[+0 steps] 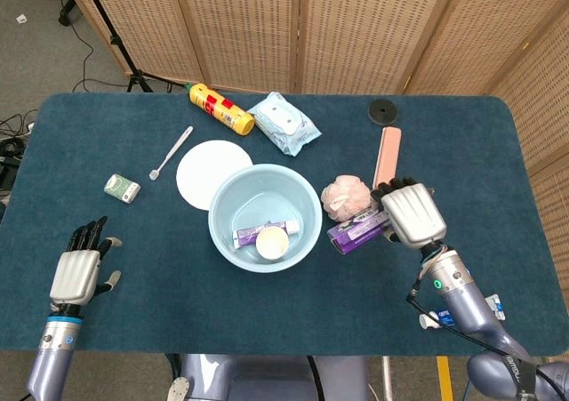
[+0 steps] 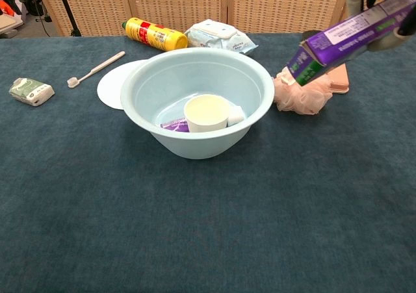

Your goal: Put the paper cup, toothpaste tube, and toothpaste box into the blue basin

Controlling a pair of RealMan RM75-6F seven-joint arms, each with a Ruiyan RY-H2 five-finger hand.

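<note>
The light blue basin (image 1: 302,232) (image 2: 149,111) stands mid-table with the paper cup (image 1: 272,242) (image 2: 207,112) and the purple toothpaste tube (image 1: 253,235) (image 2: 174,125) inside. My right hand (image 1: 411,214) grips the purple toothpaste box (image 1: 358,231) (image 2: 344,36) in the air just right of the basin, the box tilted with its left end lower. My left hand (image 1: 76,272) rests open on the table at the near left, away from everything.
A pink bath pouf (image 1: 344,196), a pink case (image 1: 387,156) and a black disc (image 1: 382,110) lie right of the basin. A white lid (image 1: 206,168), toothbrush (image 1: 171,152), yellow bottle (image 1: 220,108), wipes pack (image 1: 284,123) and small green packet (image 1: 121,187) lie behind and left.
</note>
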